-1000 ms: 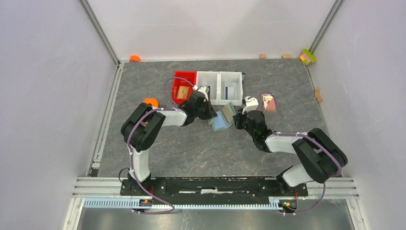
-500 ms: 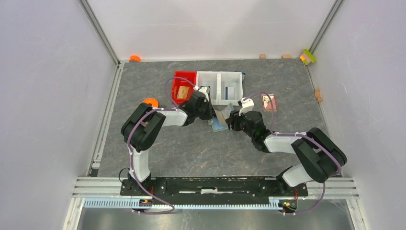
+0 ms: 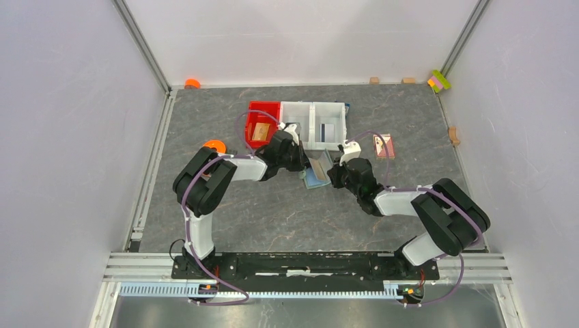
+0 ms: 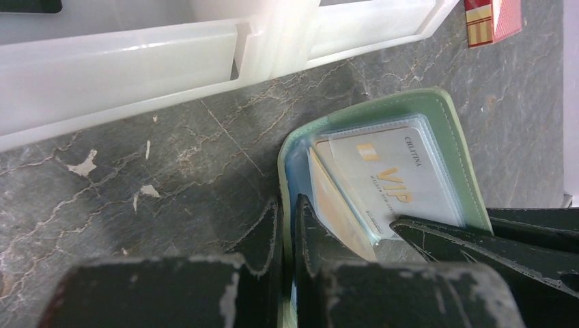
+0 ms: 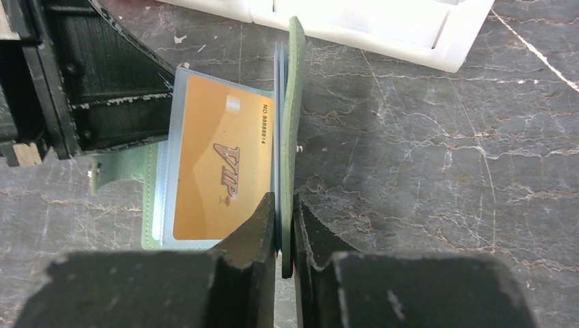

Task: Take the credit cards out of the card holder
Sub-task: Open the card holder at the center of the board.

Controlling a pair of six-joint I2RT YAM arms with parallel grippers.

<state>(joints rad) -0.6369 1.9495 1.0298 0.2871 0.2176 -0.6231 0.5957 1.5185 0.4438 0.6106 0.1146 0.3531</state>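
The sage-green card holder (image 3: 316, 171) lies open in front of the white bins, held from both sides. My left gripper (image 3: 302, 166) is shut on its left cover edge; in the left wrist view (image 4: 288, 205) the cover (image 4: 444, 130) sits between the jaws. A pale VIP card (image 4: 389, 178) and a tan card (image 4: 334, 205) sit in its clear pockets. My right gripper (image 3: 330, 171) is shut on the other flap, which stands upright (image 5: 295, 102) in the right wrist view (image 5: 283, 201). A gold VIP card (image 5: 218, 164) lies in a pocket on the flat half.
The white bin (image 3: 321, 123) and red bin (image 3: 259, 126) stand just behind the holder. The pink square item (image 3: 383, 145) lies to the right. An orange object (image 3: 214, 145) sits by the left arm. Small blocks lie along the back and right edges.
My right gripper has barely moved and still holds the flap up, so the holder looks about as narrow from above as before. The left gripper has stayed in place.
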